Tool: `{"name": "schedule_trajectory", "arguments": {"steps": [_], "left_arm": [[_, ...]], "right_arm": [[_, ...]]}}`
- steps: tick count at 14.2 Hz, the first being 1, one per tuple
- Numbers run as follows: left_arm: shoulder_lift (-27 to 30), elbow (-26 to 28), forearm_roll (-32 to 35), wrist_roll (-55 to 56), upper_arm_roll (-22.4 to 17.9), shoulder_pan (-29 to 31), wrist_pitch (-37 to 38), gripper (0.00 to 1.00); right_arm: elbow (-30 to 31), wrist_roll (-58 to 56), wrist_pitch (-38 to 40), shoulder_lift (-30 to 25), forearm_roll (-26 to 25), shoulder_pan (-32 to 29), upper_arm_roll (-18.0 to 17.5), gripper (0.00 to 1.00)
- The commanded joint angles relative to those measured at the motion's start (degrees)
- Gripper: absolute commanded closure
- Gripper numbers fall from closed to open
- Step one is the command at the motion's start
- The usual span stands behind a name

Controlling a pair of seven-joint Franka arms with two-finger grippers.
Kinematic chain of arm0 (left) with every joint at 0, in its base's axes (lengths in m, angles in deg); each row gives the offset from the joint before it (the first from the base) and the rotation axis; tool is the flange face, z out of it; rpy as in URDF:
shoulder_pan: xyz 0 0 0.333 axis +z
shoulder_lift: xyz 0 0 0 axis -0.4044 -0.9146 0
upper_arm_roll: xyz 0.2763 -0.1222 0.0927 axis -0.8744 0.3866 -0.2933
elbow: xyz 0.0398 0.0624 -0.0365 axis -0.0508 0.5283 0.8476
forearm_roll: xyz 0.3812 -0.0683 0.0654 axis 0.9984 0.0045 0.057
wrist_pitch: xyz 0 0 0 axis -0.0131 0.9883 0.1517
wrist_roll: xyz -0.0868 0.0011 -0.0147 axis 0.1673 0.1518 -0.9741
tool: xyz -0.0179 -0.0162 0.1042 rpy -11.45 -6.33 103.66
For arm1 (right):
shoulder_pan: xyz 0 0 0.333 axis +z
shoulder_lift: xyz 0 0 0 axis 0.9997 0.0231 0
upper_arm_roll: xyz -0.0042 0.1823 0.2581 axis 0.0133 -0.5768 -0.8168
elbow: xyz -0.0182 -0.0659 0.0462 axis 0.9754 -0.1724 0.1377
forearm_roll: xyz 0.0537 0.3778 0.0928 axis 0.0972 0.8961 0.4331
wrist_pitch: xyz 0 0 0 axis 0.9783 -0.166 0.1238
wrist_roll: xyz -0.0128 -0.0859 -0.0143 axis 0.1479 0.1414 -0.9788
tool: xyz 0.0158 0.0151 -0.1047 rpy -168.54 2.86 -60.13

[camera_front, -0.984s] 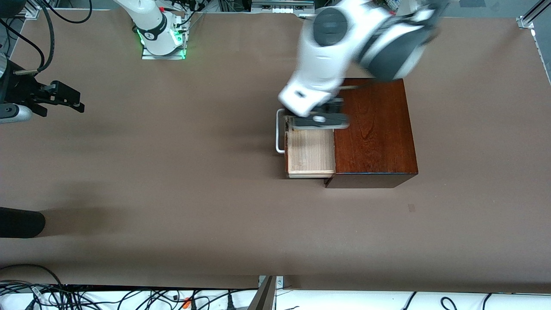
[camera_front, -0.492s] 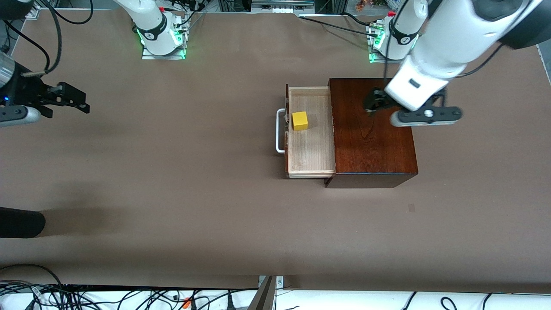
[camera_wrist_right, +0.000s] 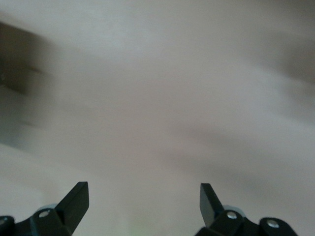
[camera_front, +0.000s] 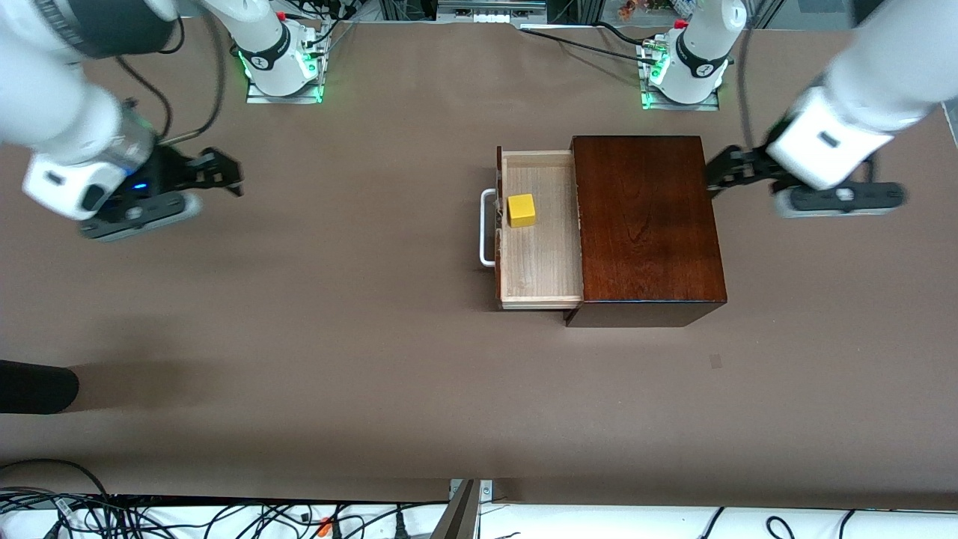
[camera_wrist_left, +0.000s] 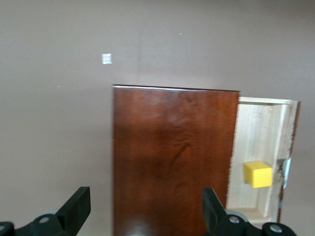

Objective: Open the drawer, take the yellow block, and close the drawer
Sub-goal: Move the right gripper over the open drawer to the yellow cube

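The drawer (camera_front: 540,258) stands pulled out of the dark mahogany box (camera_front: 644,224), its white handle (camera_front: 486,228) toward the right arm's end. The yellow block (camera_front: 522,209) sits in the tray, in its part farther from the front camera. The left wrist view shows the box (camera_wrist_left: 172,157), the drawer (camera_wrist_left: 258,128) and the block (camera_wrist_left: 257,173). My left gripper (camera_front: 724,172) hangs open and empty in the air over the box's edge at the left arm's end, fingers (camera_wrist_left: 78,201) wide apart. My right gripper (camera_front: 218,174) is open and empty over bare table, well away from the drawer (camera_wrist_right: 142,191).
A black rounded object (camera_front: 37,385) juts in at the right arm's end of the table. A small pale mark (camera_front: 716,361) lies on the brown tabletop, nearer the front camera than the box. Cables (camera_front: 150,516) run along the front edge.
The left arm has swung away from over the drawer, across the box, toward its own end, uncovering the yellow block. The right arm has moved in from the table's edge toward the middle.
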Motion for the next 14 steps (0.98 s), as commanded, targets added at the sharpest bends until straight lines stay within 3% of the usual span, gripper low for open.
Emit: {"name": "schedule_trajectory", "arguments": {"steps": [1,4,9,14], "left_arm": [[5.39,4.81,-2.42,-7.51,-9.82,-4.60,0.57,0.00],[7.07,7.55,-2.42,-12.88,-15.20,-7.51,-0.13,0.00],[6.90,7.47,-2.07,-13.33,-15.12,-6.90,-1.27,0.00],[6.63,7.38,-1.37,-13.59,-14.60,-6.99,-1.27,0.00]], "right_arm": [[-1.24,-0.26,0.68,0.07,-0.19,2.43,-2.63,0.00],[-1.60,-4.97,0.16,1.30,-0.18,7.69,-6.59,0.00],[-1.86,-19.05,-14.50,7.18,-0.01,17.80,-7.40,0.00],[-2.56,-29.95,-24.97,12.90,-0.01,23.79,-7.84,0.00]]}}
